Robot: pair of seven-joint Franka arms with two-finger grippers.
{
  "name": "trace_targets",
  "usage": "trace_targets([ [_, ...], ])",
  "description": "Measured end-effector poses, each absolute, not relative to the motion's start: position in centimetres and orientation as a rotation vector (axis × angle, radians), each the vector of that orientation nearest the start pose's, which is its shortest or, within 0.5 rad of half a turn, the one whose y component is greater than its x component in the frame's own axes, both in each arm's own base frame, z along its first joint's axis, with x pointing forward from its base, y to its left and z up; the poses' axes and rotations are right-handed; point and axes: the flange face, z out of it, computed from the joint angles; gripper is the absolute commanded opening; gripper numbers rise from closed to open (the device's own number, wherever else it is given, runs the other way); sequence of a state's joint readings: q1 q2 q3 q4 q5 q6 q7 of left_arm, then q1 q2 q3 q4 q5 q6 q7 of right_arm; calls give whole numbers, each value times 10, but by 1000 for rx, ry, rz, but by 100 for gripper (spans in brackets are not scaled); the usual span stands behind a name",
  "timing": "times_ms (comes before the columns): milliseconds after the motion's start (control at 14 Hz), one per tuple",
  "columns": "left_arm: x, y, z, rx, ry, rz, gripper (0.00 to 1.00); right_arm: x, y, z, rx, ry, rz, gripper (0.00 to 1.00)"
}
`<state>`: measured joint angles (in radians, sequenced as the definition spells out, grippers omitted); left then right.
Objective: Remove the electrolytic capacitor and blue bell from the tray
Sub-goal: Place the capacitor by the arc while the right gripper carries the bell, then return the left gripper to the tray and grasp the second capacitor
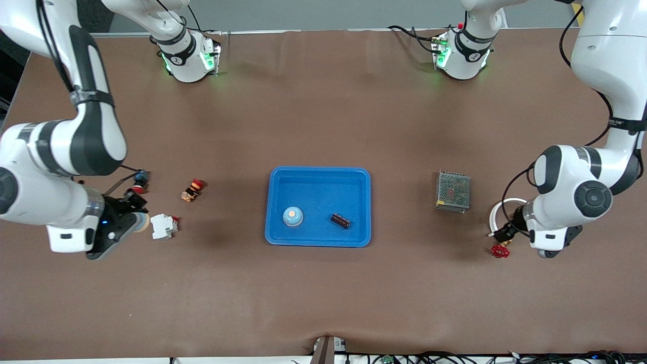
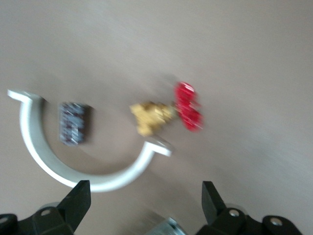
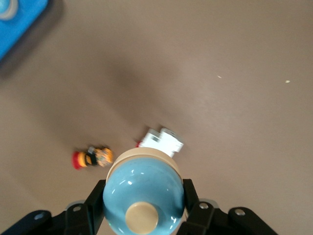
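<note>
The blue tray (image 1: 318,174) sits mid-table. In it rest a blue bell (image 1: 292,216) with a beige button and a dark capacitor (image 1: 340,221). My right gripper (image 1: 135,218) (image 3: 143,192) is shut on a second blue bell (image 3: 144,188) (image 1: 143,222), over the table at the right arm's end. My left gripper (image 1: 504,234) (image 2: 145,191) hangs open and empty at the left arm's end. Below it, a small dark striped cylinder (image 2: 73,122) that looks like a capacitor lies inside a white half-ring (image 2: 34,147).
A white breaker (image 1: 163,226) (image 3: 164,141), a red-and-yellow push button (image 1: 192,190) (image 3: 93,157) and a blue-and-red part (image 1: 140,182) lie near the right gripper. A metal mesh box (image 1: 453,191), the half-ring (image 1: 498,210) and a brass valve with a red handle (image 1: 500,251) (image 2: 166,112) lie near the left gripper.
</note>
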<state>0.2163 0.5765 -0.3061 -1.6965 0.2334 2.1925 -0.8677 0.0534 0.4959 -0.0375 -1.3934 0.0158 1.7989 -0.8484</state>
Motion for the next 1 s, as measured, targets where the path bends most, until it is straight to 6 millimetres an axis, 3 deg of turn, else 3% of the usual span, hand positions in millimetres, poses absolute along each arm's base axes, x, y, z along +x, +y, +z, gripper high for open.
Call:
trace_targets([
  [214, 669, -79, 277, -2940, -1032, 29, 100, 699, -33, 391, -2760, -1432, 93, 40],
  [427, 663, -136, 281, -2937, -1057, 11, 100, 707, -73, 343, -2705, -1528, 89, 40],
  [570, 660, -172, 284, -2931, -1095, -2, 100, 710, -85, 316, -2665, -1591, 91, 40],
  [712, 658, -202, 283, -2927, -1131, -8, 100, 711, -89, 303, -2637, -1641, 86, 40],
  [997, 641, -270, 256, -2907, -1186, 32, 100, 715, -100, 277, -2574, -1764, 57, 40],
])
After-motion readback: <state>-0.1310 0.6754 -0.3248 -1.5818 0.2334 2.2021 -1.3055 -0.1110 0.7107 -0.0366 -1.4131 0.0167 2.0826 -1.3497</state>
